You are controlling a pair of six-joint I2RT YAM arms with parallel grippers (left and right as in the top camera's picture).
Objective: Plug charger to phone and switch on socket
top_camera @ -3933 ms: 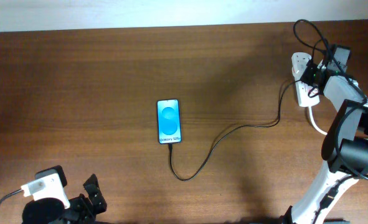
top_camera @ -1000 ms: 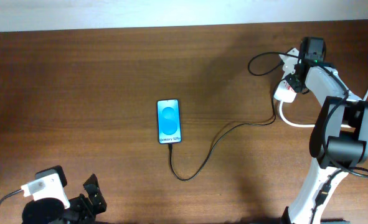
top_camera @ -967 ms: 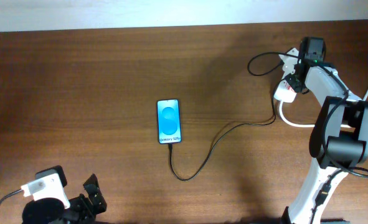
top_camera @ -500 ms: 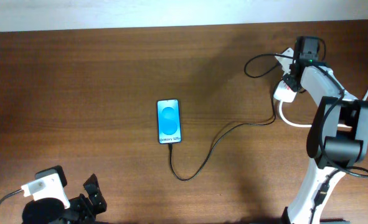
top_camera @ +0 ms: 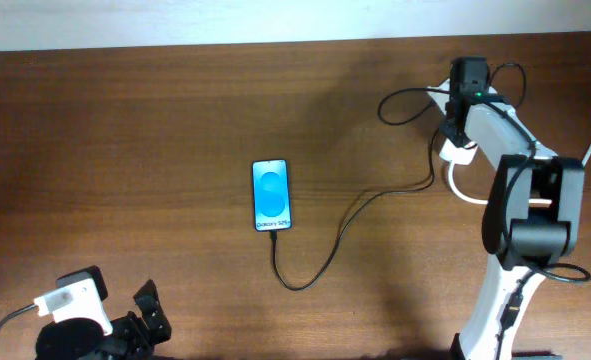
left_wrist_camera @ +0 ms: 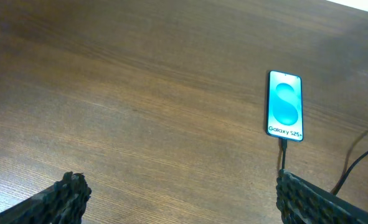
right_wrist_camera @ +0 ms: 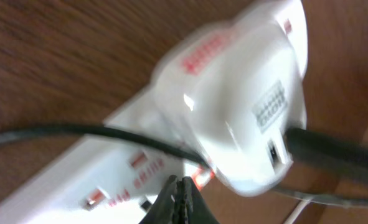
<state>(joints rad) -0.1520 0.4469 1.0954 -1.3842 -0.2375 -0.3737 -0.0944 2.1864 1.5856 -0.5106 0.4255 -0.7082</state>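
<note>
Overhead, phone: The phone (top_camera: 271,195) lies face up with its screen lit, mid-tabletop (top_camera: 125,120) and well left of the socket (top_camera: 462,153).
Overhead, charger: The charger (top_camera: 345,228) leaves the phone's near edge as a thin black cable. It loops nearer, then climbs right to the socket at the far right.
Overhead, grippers: Your right gripper (top_camera: 455,130) hangs over the socket, and its arm hides much of the strip. Your left gripper (top_camera: 145,312) sits at the near left, well apart from everything.
Left wrist, left gripper: Its fingers are spread wide with nothing between them.
Left wrist, phone: The cable tip meets the phone's near edge and looks seated, but you cannot confirm it is fully in.
Right wrist, right gripper: The fingers (right_wrist_camera: 174,200) are pinched to a point and hold nothing. They are at the strip, just beside the white plug adapter (right_wrist_camera: 233,112); you cannot tell whether they touch it.
Right wrist, socket: Red markings run along it, and a reddish glow (right_wrist_camera: 201,180) shows beside the tips. Blur hides whether a switch is on.
Handling: The strip is probably light and may skid on the tabletop, and its rocker is small and stiff. Press straight down with pinched tips rather than grasping. The cable is limp, so keep clear of it.
</note>
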